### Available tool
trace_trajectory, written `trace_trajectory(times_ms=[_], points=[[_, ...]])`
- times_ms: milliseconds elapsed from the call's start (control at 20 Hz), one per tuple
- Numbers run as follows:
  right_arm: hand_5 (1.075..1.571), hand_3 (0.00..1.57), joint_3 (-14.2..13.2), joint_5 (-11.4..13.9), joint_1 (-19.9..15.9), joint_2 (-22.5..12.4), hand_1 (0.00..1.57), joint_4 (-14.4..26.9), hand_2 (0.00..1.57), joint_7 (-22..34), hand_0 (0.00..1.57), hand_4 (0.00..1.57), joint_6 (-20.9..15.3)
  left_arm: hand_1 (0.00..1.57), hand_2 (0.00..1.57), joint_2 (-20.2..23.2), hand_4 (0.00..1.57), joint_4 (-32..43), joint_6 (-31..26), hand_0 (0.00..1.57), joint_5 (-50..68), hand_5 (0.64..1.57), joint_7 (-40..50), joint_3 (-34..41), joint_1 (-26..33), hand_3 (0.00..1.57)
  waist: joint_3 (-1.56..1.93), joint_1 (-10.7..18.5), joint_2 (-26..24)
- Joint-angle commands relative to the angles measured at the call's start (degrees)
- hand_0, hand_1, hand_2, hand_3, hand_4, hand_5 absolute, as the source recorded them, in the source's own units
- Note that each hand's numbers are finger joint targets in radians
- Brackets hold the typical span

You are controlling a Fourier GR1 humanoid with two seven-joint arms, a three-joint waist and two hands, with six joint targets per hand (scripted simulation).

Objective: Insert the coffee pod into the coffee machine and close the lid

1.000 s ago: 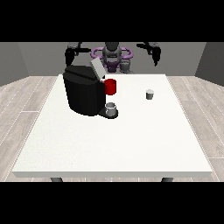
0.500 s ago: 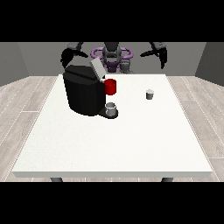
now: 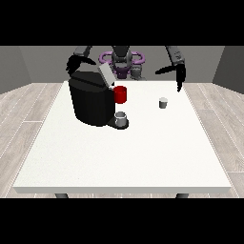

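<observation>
The black coffee machine [image 3: 90,102] stands on the table's left half, its grey lid [image 3: 105,75] tilted up and open. On its front are a red part [image 3: 120,94] and a grey cup [image 3: 121,117] on the drip tray. The small grey coffee pod [image 3: 163,102] stands upright on the table, to the right of the machine. The hand at the view's right [image 3: 178,75] hovers above and behind the pod, a little to its right, open with fingers pointing down and holding nothing. The hand at the view's left [image 3: 75,64] hangs open over the machine's back left corner, empty.
The white table [image 3: 124,157] stretches wide towards the camera in front of the machine and pod. The robot's purple and grey torso [image 3: 121,59] stands behind the far edge. Wooden floor surrounds the table.
The hand at the view's right has swung outward and come down towards the pod. The hand at the view's left has moved outward and slightly lower, over the machine's back corner.
</observation>
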Motion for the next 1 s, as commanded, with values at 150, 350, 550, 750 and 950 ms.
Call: trace_trajectory(times_ms=[150,350,550,750,950], points=[[1.571,0.0,3.08,1.76,-4.48,1.7,0.0,1.0,0.0,0.93,0.0,0.33,-3.69,0.0,0.0,4.28,0.0,12.14,-1.27,0.0,-1.93,1.571,-0.59,2.26,-8.82,0.0,-0.01,-0.69,5.56],[1.571,0.0,0.04,1.64,-6.02,-0.37,0.0,2.96,0.0,3.93,0.0,0.4,-3.27,0.0,0.0,-0.29,0.0,14.79,2.46,0.0,-6.79,1.571,-1.65,-1.94,-7.78,0.0,0.0,0.56,3.41],[1.571,0.0,1.03,2.02,-4.4,-0.3,0.0,3.78,0.0,4.05,0.0,0.37,-2.44,0.0,0.0,2.13,0.0,19.38,2.25,0.0,-9.67,1.571,-1.69,-2.29,-10.17,0.0,0.0,-0.79,3.51],[1.571,0.0,-0.68,2.72,-7.35,-1.28,0.0,6.9,0.0,2.99,0.0,0.42,-3.08,0.0,0.37,2.64,0.0,22.34,2.34,0.0,-12.79,1.571,-5.77,-3.71,-11.38,0.0,-0.01,0.63,4.78],[1.571,0.0,-1.37,1.71,-7.39,-1.64,0.0,9.04,0.0,2.26,0.0,0.41,-1.63,0.45,0.61,3.51,0.0,26.33,2.77,0.45,-13.45,1.571,-3.0,-2.23,-15.87,0.3,0.0,-0.43,4.17]])
